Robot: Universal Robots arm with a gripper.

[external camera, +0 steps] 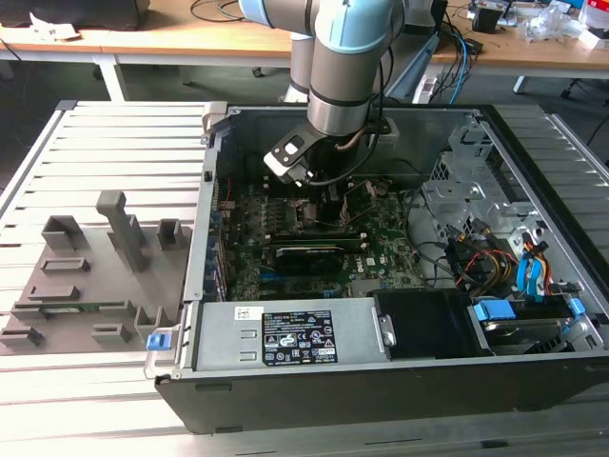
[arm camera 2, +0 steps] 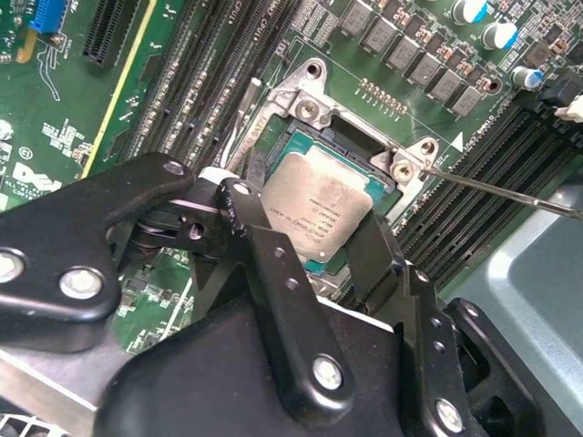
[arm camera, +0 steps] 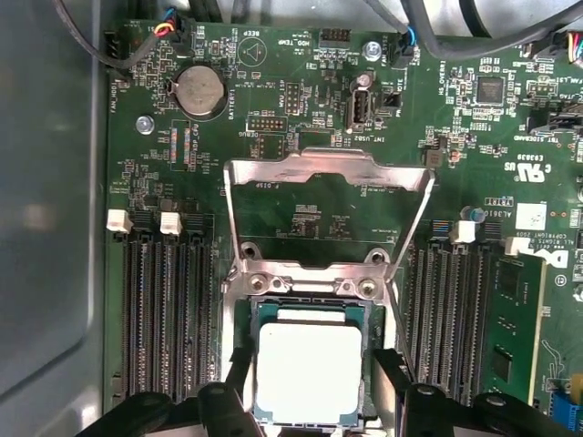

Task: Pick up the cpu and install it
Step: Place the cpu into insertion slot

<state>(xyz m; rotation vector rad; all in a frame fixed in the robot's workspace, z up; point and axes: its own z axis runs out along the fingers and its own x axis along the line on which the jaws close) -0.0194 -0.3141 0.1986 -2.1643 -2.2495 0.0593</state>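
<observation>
1. The gripper is parked inside the case, around 11 o'clock from its middle in the exterior view.
2. The cpu is straddled at two opposite edges by the part-open fingers, as seen in both wrist views.
3. The cpu is sat in the socket, and the frame is flipped open.
4. The grey fixture is left at 9 o'clock of the case.
</observation>
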